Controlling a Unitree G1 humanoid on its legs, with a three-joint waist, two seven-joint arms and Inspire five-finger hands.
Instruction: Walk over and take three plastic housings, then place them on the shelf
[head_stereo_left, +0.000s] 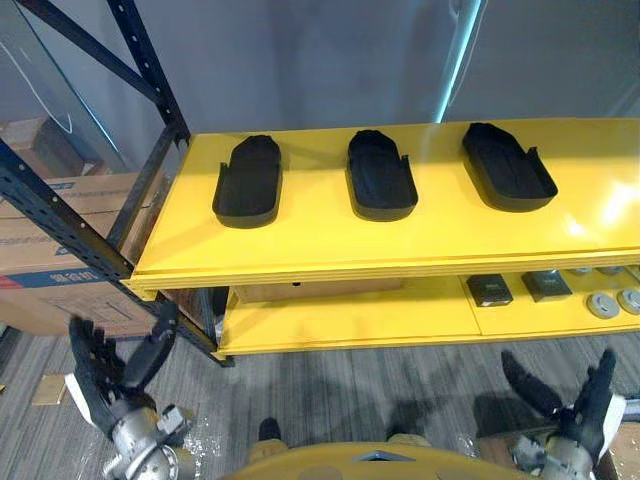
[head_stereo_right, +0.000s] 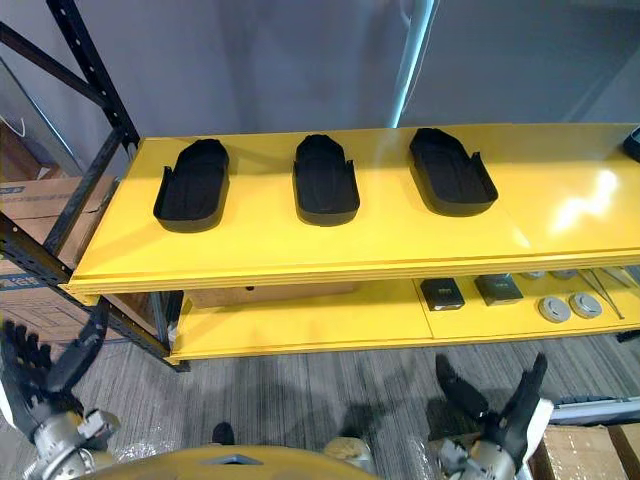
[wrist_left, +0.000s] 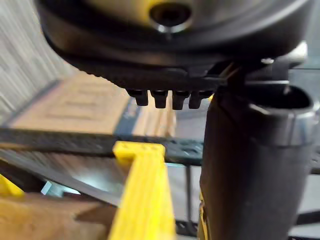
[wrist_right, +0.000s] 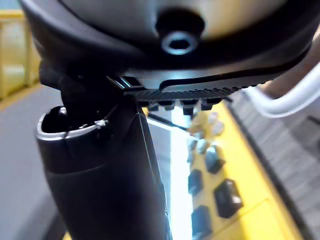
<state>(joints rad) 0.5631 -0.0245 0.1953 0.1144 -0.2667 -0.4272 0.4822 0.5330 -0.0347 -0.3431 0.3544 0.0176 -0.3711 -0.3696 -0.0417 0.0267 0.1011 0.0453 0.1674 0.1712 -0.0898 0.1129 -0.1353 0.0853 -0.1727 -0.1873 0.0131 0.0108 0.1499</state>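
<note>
left eye view looks down on the yellow shelf (head_stereo_left: 330, 245). all three plastic housings lie on its top board in a row, well apart from one another: the left housing (head_stereo_left: 247, 180), the middle housing (head_stereo_left: 380, 175) and the right housing (head_stereo_left: 507, 166). the left hand (head_stereo_left: 105, 375) hangs below and in front of the shelf's left end, fingers straight and spread, thumb out, nothing in it. the right hand (head_stereo_left: 570, 400) hangs below the shelf's front edge towards its right end, likewise spread wide and empty. from where i stand the job looks finished: three pieces are up there, neither hand carries another, and i see nothing left to fetch. on the lower board (head_stereo_left: 340, 315) under the shelf top sit small dark parts (head_stereo_left: 489, 290), no part of this job. cardboard boxes (head_stereo_left: 50, 250) stand beside the shelf's left post.
</note>
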